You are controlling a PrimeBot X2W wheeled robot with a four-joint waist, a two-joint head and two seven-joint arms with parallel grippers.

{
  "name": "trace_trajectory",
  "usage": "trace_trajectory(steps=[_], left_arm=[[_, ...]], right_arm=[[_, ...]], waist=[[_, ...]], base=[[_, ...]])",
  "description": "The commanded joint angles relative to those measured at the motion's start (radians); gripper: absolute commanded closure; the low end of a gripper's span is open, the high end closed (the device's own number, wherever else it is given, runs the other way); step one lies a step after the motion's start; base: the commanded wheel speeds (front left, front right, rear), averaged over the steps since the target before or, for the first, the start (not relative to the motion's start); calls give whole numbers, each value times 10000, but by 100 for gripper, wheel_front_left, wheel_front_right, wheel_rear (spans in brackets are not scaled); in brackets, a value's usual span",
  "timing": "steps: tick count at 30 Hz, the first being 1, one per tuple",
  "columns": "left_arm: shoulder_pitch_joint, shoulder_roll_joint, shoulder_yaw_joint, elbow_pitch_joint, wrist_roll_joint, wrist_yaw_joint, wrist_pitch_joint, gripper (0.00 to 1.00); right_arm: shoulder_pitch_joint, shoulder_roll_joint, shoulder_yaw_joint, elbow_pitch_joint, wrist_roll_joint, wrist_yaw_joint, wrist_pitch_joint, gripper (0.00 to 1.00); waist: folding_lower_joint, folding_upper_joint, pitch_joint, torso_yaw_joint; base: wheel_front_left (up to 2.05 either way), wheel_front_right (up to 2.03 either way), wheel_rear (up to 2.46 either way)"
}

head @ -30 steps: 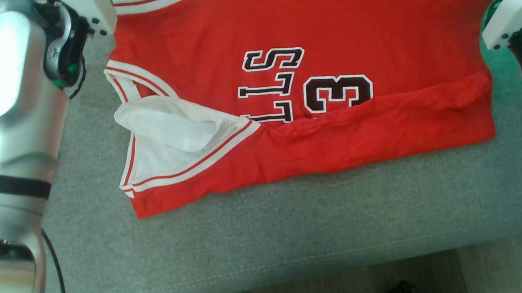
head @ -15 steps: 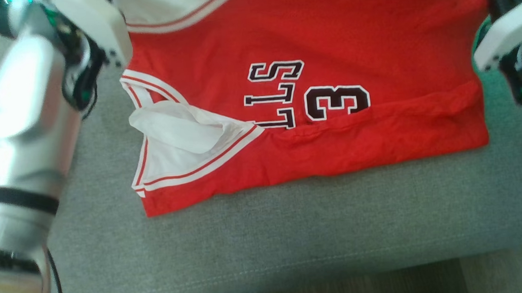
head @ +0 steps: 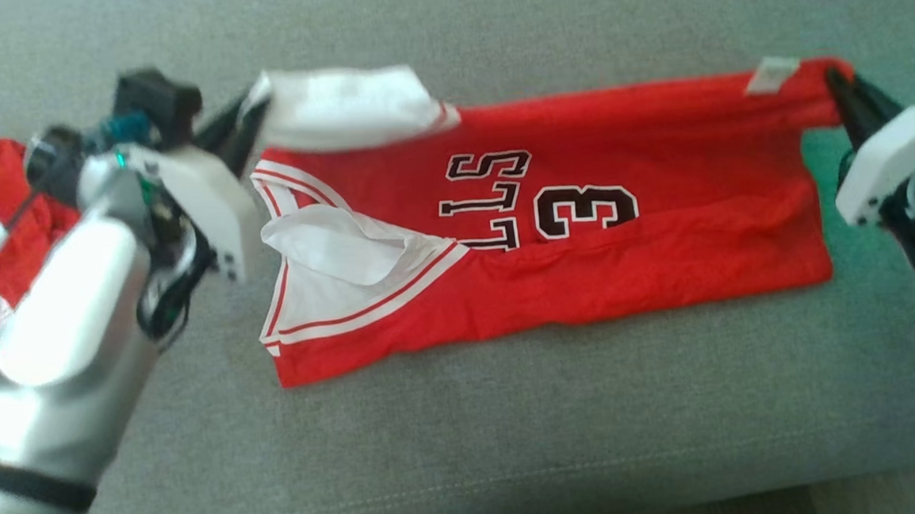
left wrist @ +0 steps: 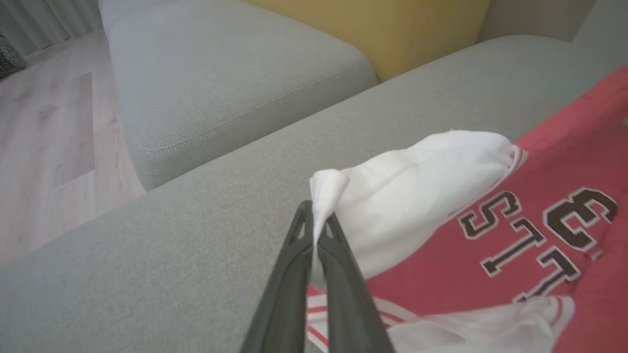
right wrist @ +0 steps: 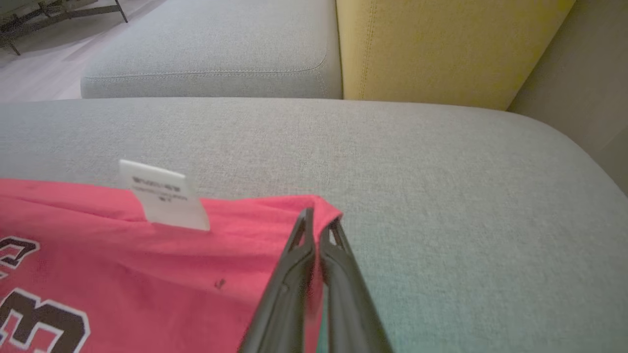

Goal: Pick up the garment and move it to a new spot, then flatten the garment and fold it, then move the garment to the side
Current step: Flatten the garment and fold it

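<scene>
Jersey (head: 657, 141), red with white trim, lay spread on the grey sofa seat (head: 517, 444) in the head view, its far edge stretched between the left gripper (head: 248, 111), pinched on the white shoulder corner, and the right gripper (head: 838, 83), pinched on the red hem corner. Left wrist view showed dark fingers (left wrist: 289, 279) closed tight on a white fabric tip. Right wrist view showed the other pair clamped on the red corner, near a white label (right wrist: 164, 198).

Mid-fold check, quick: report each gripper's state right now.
Left gripper: shut on the jersey, at its white end.
Right gripper: shut on the jersey's red corner.
</scene>
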Motion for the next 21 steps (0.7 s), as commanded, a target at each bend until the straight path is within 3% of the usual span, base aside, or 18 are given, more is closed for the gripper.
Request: trace_trajectory(steps=[1, 11, 18, 19, 20, 21], left_arm=[[21, 621, 311, -629, -104, 87, 216, 100], [1872, 1608, -190, -2725, -546, 176, 1677, 100], [2470, 1887, -435, -3356, -748, 241, 2307, 100], [2553, 1908, -510, -3404, -713, 255, 2354, 65], [2634, 1929, -593, -3427, -658, 277, 2392, 0], [2708, 1944, -666, -3427, -605, 304, 2421, 0]], right_arm=[[358, -385, 121, -321, 262, 65, 207, 100], [1429, -1293, 812, -1720, 1261, 65, 2117, 100], [1783, -1760, 992, -2363, 1611, 65, 3023, 100], [1830, -1804, 1027, -2391, 1588, 65, 3144, 100], [1871, -1835, 1075, -2415, 1534, 65, 3256, 79], [1925, -1847, 1107, -2437, 1522, 65, 3395, 19]], waist=[[1, -1, -199, 30], [1, -1, -696, 2], [1, -1, -829, -25], [1, -1, -849, -28], [1, -1, -868, -34], [1, -1, -890, -41]], base=[[0, 0, 0], [0, 0, 0], [0, 0, 0], [0, 0, 0], [0, 0, 0], [0, 0, 0]])
